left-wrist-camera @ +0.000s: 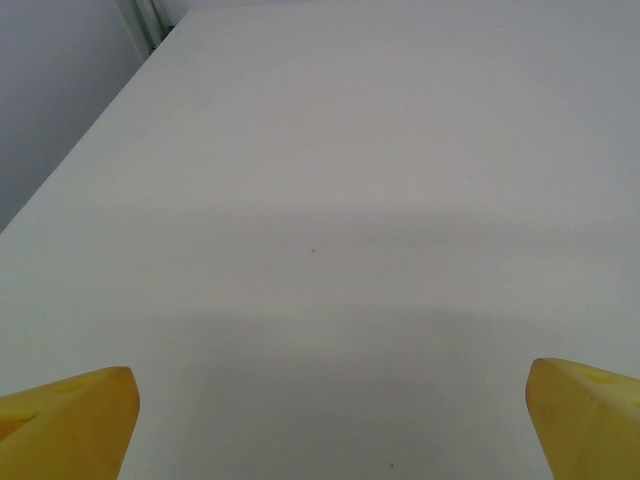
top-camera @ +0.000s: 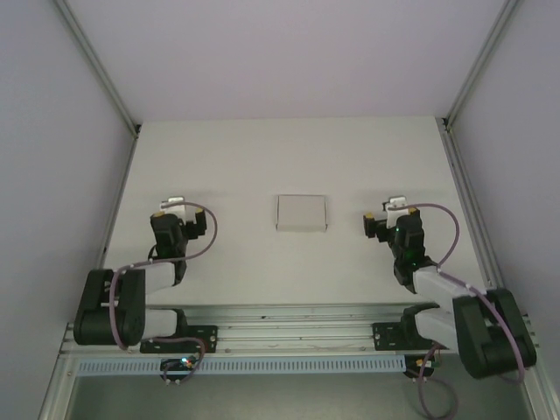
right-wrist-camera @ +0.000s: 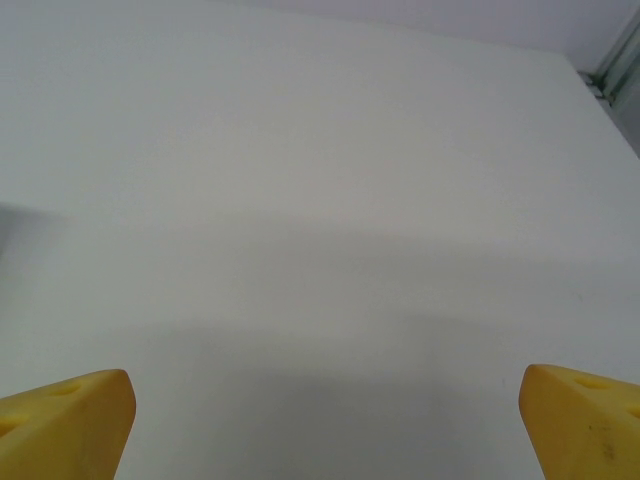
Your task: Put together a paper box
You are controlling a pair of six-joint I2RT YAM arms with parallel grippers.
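Top view: the white paper box (top-camera: 302,213) lies mid-table (top-camera: 262,157), between the left gripper (top-camera: 175,203) and right gripper (top-camera: 395,203), well apart from both.

Left wrist: yellow fingertips (left-wrist-camera: 80,420) stand wide apart, with bare table between them.

Right wrist: likewise, fingertips (right-wrist-camera: 70,415) spread wide over bare table.

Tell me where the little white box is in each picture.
Top: the box lies on the table between the left gripper and right gripper.
Left wrist: yellow fingertips face the far left corner; the box is out of view to their right.
Right wrist: yellow fingertips face the far right corner; the box sits to their left.
Shared landmark: the far corner posts, left post and right post, also seen from above.
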